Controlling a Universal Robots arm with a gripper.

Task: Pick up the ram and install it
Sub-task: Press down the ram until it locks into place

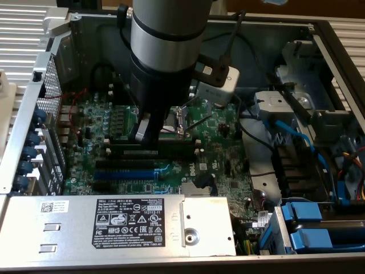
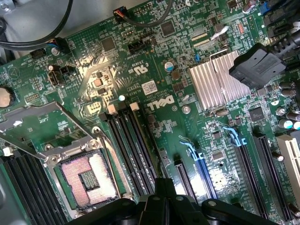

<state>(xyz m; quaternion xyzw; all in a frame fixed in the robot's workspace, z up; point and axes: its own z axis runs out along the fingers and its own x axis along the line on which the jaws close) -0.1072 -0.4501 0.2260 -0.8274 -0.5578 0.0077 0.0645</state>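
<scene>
Open computer case (image 1: 319, 34), green motherboard (image 1: 222, 165) inside; gripper (image 1: 144, 132) closed, fingers together on the ram (image 1: 157, 147) at the black slots (image 2: 126, 150).

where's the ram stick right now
In the exterior view the ram stands on edge in a black slot just below the open cpu socket, mid-motherboard, with the shut tool near the middle of its length.

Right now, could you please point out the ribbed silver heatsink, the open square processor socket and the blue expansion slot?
ribbed silver heatsink (image 2: 212, 89), wrist view, middle of its fins.
open square processor socket (image 2: 89, 180), wrist view, the pin field.
blue expansion slot (image 1: 122, 173), exterior view, middle of its length.
</scene>
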